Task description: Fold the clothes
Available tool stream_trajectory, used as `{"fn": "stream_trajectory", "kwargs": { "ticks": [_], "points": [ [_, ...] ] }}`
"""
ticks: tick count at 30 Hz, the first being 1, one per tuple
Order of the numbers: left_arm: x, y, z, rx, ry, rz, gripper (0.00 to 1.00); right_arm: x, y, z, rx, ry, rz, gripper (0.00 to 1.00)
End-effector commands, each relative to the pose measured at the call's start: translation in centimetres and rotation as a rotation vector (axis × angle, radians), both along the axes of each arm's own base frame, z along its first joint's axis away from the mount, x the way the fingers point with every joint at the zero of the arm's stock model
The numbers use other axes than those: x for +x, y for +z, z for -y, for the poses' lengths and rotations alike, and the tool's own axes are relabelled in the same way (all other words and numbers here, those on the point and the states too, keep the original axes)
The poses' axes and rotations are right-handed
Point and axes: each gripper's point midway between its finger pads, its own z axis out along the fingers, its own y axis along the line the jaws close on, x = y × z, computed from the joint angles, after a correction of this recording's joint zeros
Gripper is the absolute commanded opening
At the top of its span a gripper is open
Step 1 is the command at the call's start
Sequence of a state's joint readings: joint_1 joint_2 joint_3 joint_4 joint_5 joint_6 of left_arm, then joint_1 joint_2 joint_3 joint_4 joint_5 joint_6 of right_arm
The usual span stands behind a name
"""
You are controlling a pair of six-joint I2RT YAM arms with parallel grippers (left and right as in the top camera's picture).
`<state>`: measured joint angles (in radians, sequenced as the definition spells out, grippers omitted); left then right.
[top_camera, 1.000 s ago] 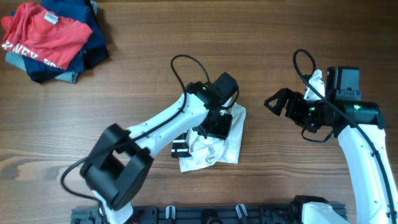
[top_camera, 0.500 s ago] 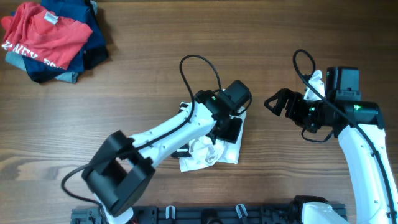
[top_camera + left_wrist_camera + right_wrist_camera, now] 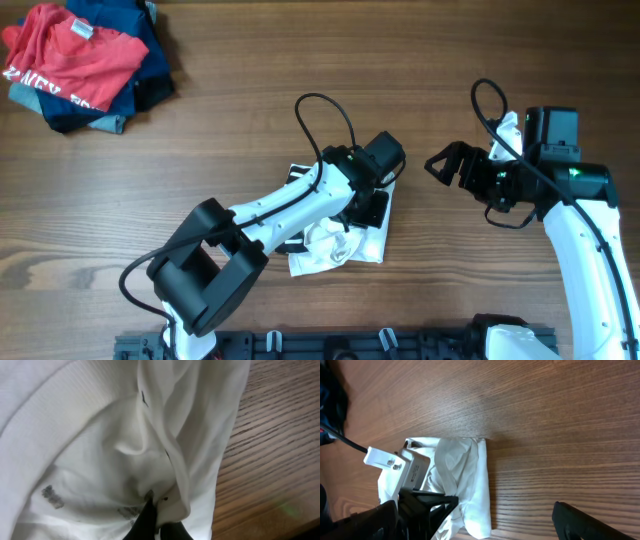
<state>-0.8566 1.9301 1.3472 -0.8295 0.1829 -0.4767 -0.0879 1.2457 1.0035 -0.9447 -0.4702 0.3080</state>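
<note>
At the centre of the table (image 3: 300, 70), the left gripper (image 3: 367, 208) pinches a fold of the white shirt (image 3: 372, 240) directly beneath it, while the open right gripper (image 3: 441, 165) hangs well off right.

Seen from above, a wooden table (image 3: 250, 90) fills the whole view. It is a warm mid-brown, with fine darker grain running from nine o'clock to three o'clock. The light is soft and even, so the top carries only a dull sheen, and the shadows on it are faint with blurred edges. At about ten o'clock a heap of laundry lies on the wood, with a red printed T-shirt (image 3: 70, 55) uppermost and navy blue garments (image 3: 150, 45) under and beside it. Along the six o'clock edge runs a black rail (image 3: 330, 346) with small pale fittings. In the left wrist view, a faint greenish glint (image 3: 286, 508) sits on the wood at about four o'clock.
</note>
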Motion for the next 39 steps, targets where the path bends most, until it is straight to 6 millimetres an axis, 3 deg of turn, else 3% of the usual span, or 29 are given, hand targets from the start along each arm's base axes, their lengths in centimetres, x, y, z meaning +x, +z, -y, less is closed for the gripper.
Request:
{"fn": "stream_trajectory", "kwargs": {
  "ticks": [1,7,12,18,22,23,24,29,32,34,36,37,38,39],
  "points": [
    [-0.4,3.0,0.9,-0.095,-0.008,0.008,0.04,0.4,0.0,0.6,-0.012,-0.005,0.014,1.00],
    [-0.9,3.7,1.9,-0.145,-0.025,-0.006,0.04,0.6,-0.1,2.5,-0.013,-0.070,0.012,0.99],
    [-1.1,4.5,2.1,-0.165,-0.031,0.004,0.04,0.7,0.0,2.7,-0.014,-0.076,0.014,0.99],
    [-2.4,4.6,4.4,-0.206,-0.093,0.022,0.04,0.7,0.0,2.7,-0.013,-0.076,0.012,0.99],
    [-2.5,3.6,4.7,-0.196,-0.091,0.011,0.09,0.7,0.0,2.6,-0.010,-0.077,0.013,0.99],
    [-2.4,3.2,4.8,-0.191,-0.091,0.007,0.24,0.7,0.0,2.6,-0.006,-0.075,0.016,0.99],
    [-2.5,2.8,4.8,-0.185,-0.091,0.001,0.27,0.8,0.1,2.5,-0.003,-0.075,0.017,1.00],
    [-2.5,0.9,5.4,-0.183,-0.096,-0.025,0.27,0.7,0.1,2.4,0.002,-0.073,0.016,0.99],
    [-2.0,2.8,5.2,-0.202,-0.087,-0.008,0.27,0.7,0.1,2.4,0.002,-0.073,0.015,1.00],
    [-1.6,6.6,4.6,-0.243,-0.080,0.031,0.30,0.8,0.1,2.5,0.001,-0.073,0.018,0.99],
    [-1.4,9.8,3.8,-0.283,-0.069,0.067,0.41,0.8,0.1,2.5,0.001,-0.073,0.018,0.99],
    [-1.5,12.3,2.9,-0.316,-0.061,0.100,0.52,0.7,0.1,2.5,0.001,-0.072,0.017,1.00],
    [-1.6,13.7,2.1,-0.327,-0.054,0.114,0.64,0.7,0.1,2.5,0.001,-0.072,0.017,1.00],
    [-1.8,15.0,0.7,-0.322,-0.039,0.131,0.70,0.7,0.1,2.5,0.001,-0.072,0.017,1.00]
  ]
}}
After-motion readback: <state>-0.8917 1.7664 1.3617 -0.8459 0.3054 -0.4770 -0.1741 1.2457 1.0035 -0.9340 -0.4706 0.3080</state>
